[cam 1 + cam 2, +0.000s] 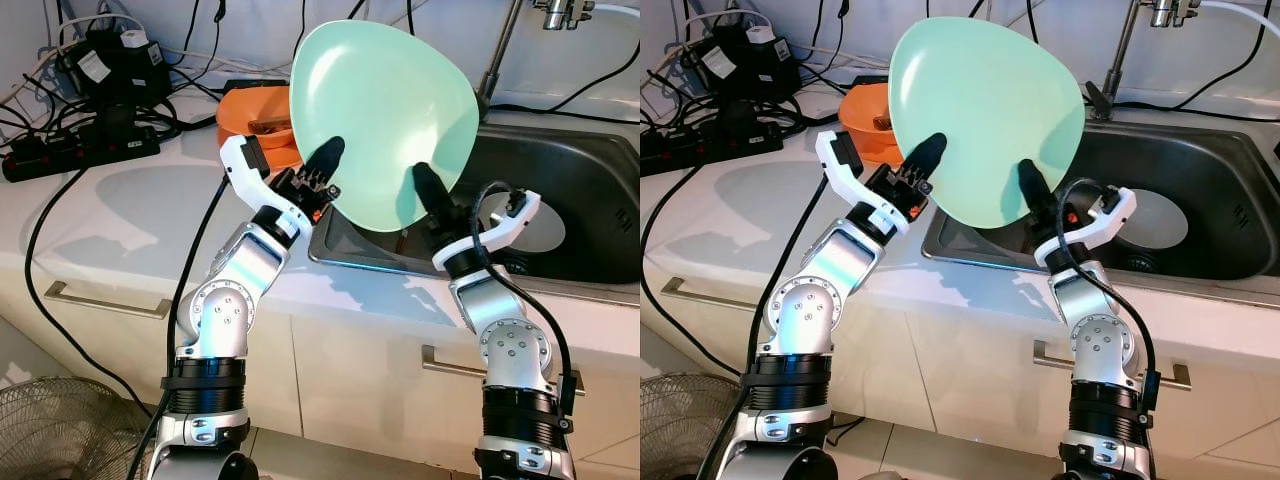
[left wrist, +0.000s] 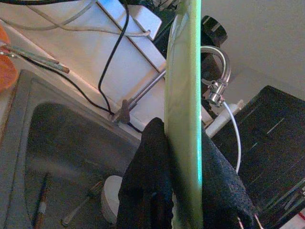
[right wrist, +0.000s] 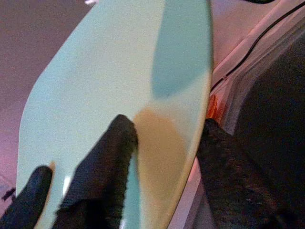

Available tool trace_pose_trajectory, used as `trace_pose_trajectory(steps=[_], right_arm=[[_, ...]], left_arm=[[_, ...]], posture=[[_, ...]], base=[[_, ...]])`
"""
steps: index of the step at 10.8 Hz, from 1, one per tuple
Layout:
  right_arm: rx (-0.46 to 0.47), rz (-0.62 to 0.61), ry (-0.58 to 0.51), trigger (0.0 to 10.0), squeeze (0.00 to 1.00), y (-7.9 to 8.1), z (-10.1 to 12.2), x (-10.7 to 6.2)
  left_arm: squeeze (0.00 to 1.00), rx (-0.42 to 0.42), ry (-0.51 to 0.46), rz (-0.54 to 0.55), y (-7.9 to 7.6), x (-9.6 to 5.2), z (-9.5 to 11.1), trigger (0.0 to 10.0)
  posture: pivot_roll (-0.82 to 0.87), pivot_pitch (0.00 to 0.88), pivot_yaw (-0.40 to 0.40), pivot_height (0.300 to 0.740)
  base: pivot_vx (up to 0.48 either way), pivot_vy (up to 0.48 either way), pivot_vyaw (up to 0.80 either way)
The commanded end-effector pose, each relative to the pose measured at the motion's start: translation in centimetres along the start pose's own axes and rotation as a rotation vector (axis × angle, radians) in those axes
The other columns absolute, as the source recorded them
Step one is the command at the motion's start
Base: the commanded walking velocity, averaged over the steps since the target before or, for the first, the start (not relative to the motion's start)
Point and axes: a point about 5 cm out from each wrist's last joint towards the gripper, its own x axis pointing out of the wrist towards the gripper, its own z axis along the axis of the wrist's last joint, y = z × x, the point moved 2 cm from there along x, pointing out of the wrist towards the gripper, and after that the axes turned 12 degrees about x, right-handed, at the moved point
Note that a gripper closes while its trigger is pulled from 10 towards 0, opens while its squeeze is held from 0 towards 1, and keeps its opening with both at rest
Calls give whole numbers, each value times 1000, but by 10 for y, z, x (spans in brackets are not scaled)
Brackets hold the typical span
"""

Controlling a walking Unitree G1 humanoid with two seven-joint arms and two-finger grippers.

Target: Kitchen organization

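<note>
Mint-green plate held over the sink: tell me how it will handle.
The glossy mint-green rounded plate looks stiff: it keeps its shape on edge between the left tool and right tool. Its smooth glaze probably makes it slippery. A slip onto the steel sink might chip it.

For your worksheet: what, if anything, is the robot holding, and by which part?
A pale green plate, held upright above the sink's edge. The left gripper and right gripper each pinch its lower rim.

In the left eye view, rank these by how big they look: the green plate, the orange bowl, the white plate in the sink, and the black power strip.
1. Green plate, clearly largest, though it is held up nearer the camera.
2. Black power strip.
3. Orange bowl and white plate: both partly hidden, so I won't rank them.
</note>
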Motion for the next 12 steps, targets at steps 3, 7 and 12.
trace_pose_trajectory(steps=[3,7,12], right_arm=[[70,37,-61,0,0,8,8,3],[104,75,-67,0,0,14,9,4],[131,81,-81,0,0,16,10,5]], left_arm=[[0,48,26,7,2,1,-7,10000],[0,49,61,9,3,2,-16,10000],[1000,122,100,56,12,-2,-23,10000]], posture=[[49,0,52,740],[45,0,56,740],[46,0,54,740]], base=[[0,0,0],[0,0,0],[0,0,0]])
